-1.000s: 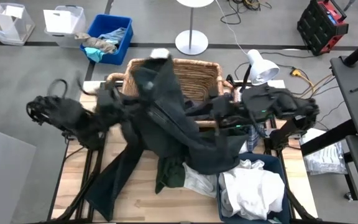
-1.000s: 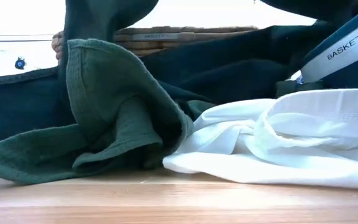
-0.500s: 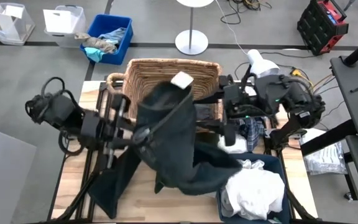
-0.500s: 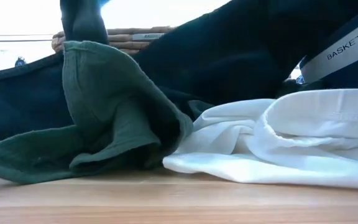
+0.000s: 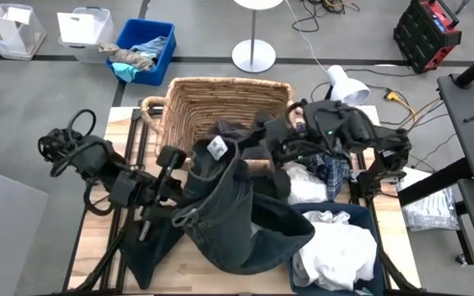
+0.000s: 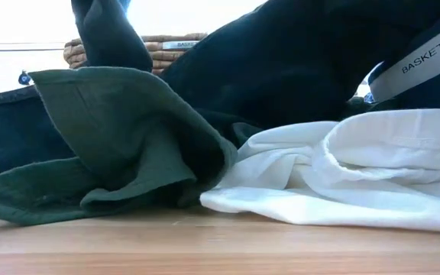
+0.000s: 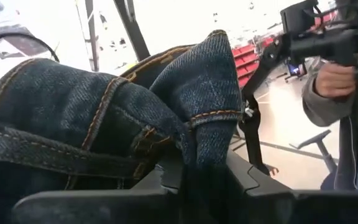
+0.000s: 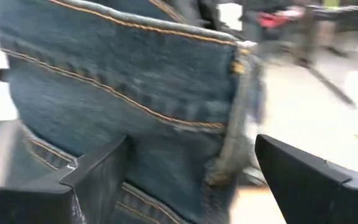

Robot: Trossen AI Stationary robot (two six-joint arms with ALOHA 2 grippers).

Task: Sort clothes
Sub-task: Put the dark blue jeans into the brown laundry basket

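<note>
The right gripper (image 5: 262, 141) has spread wide, apparently to grab the dark denim jeans (image 5: 229, 210) by the woven wicker basket (image 5: 189, 97); the left gripper (image 5: 175, 168) alone stays pinched on them for now.

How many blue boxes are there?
2: the floor box beyond the table, holding rags, and the table box at its right edge, full of white clothes. The jeans might hide more.

Dark jeans (image 5: 237, 222) (draped at table centre) hide the tabletop beneath; person (image 7: 347, 93) cut off at 3 o'clock edge.
</note>
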